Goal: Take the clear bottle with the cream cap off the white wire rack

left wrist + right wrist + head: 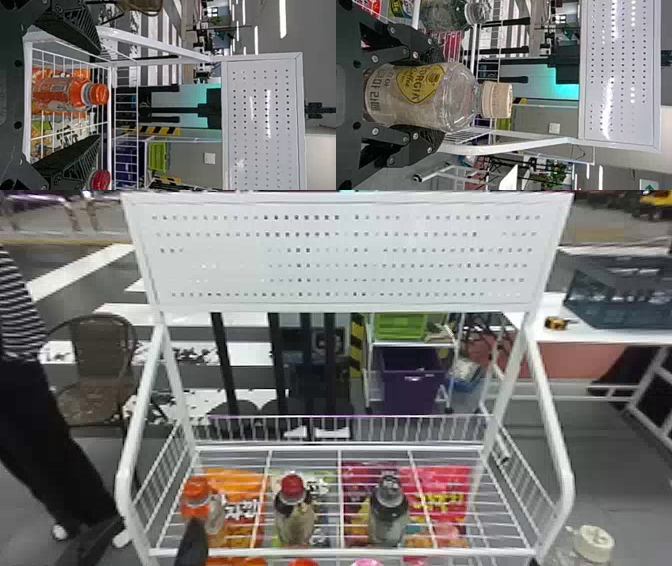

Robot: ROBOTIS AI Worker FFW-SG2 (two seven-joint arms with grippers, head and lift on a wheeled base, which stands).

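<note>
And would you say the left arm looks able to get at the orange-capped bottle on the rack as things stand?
Probably yes: the left claw is open and faces the orange-capped bottle, which appears in the gap between its fingers, and nothing seems to stand in the way.

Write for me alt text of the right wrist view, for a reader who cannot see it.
The right tool holds the clear bottle with the cream cap upright between its fingers. Beyond are the white wire rack, another bottle standing on it, and a white perforated panel.
</note>
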